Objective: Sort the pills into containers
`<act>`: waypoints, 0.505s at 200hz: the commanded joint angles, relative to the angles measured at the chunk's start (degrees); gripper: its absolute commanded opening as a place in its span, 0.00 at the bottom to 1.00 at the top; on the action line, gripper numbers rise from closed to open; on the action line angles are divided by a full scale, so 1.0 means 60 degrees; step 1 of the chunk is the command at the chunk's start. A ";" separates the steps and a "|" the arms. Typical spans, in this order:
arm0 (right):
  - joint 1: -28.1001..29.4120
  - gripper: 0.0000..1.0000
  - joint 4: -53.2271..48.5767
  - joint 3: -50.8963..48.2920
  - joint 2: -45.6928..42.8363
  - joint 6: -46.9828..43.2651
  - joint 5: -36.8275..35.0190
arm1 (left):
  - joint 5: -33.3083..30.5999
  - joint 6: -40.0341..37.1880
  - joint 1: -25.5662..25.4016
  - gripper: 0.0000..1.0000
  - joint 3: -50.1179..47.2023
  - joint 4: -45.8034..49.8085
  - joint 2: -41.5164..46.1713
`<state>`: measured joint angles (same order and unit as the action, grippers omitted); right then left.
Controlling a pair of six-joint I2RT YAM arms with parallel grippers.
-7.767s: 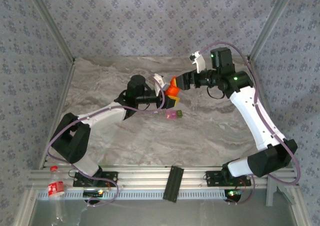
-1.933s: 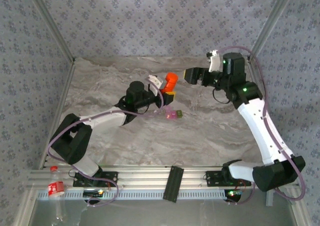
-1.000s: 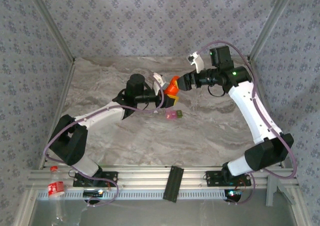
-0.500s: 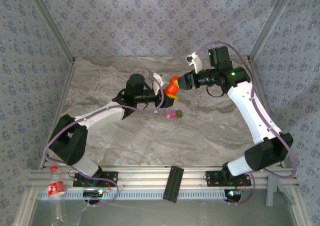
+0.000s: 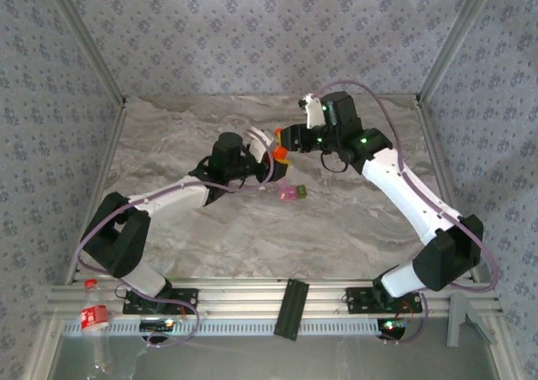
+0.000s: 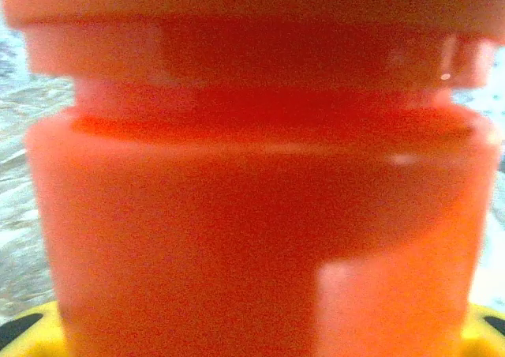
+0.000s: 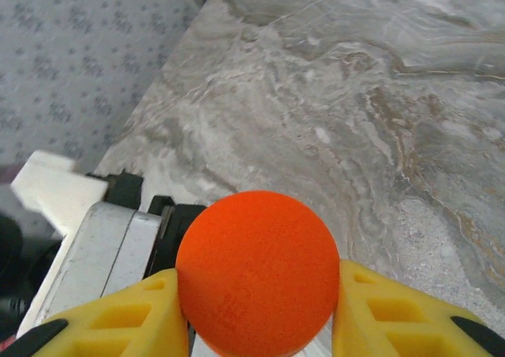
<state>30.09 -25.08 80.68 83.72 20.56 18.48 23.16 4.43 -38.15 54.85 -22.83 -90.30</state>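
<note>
Arms of a two-armed robot, seen from above, meet over the far middle of a marbled grey table (image 5: 353, 229). Between them is an orange bottle (image 5: 279, 152). The left gripper (image 5: 269, 166) has its jaws closed on the bottle's body. The right gripper (image 5: 288, 138) pinches the bottle's round top between its yellow jaws. The containers (image 5: 292, 193), a small joined pink and green pair, sit on the table just in front of the bottle, apart from both grippers.
</note>
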 commanded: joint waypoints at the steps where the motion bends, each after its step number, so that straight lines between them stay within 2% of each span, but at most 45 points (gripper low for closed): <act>1: 0.0828 0.35 0.0665 -0.0532 0.0371 0.1853 -0.1076 | -0.0835 -0.0320 -0.0537 0.00 0.0253 -0.1985 0.0285; 23: 0.1006 0.36 0.1141 -0.0771 0.0405 0.2292 -0.1375 | -0.1308 -0.0264 -0.0604 0.00 0.0106 -0.2225 0.0254; 75: 0.0939 0.37 0.0951 -0.0623 0.0367 0.2276 -0.1299 | -0.1476 -0.0197 -0.0592 0.00 -0.0085 -0.2305 0.0210; 90: 0.0780 0.42 0.0924 -0.0546 0.0248 0.2213 -0.1131 | -0.1402 -0.0198 -0.0544 0.00 -0.0076 -0.2249 0.0191; 101: 0.0634 0.51 0.0855 -0.0475 0.0103 0.2186 -0.1117 | -0.1354 -0.0181 -0.0483 0.00 -0.0040 -0.2181 0.0182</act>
<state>33.93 -17.47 77.41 84.12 33.47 8.78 10.83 5.67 -38.70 53.06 -26.63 -90.32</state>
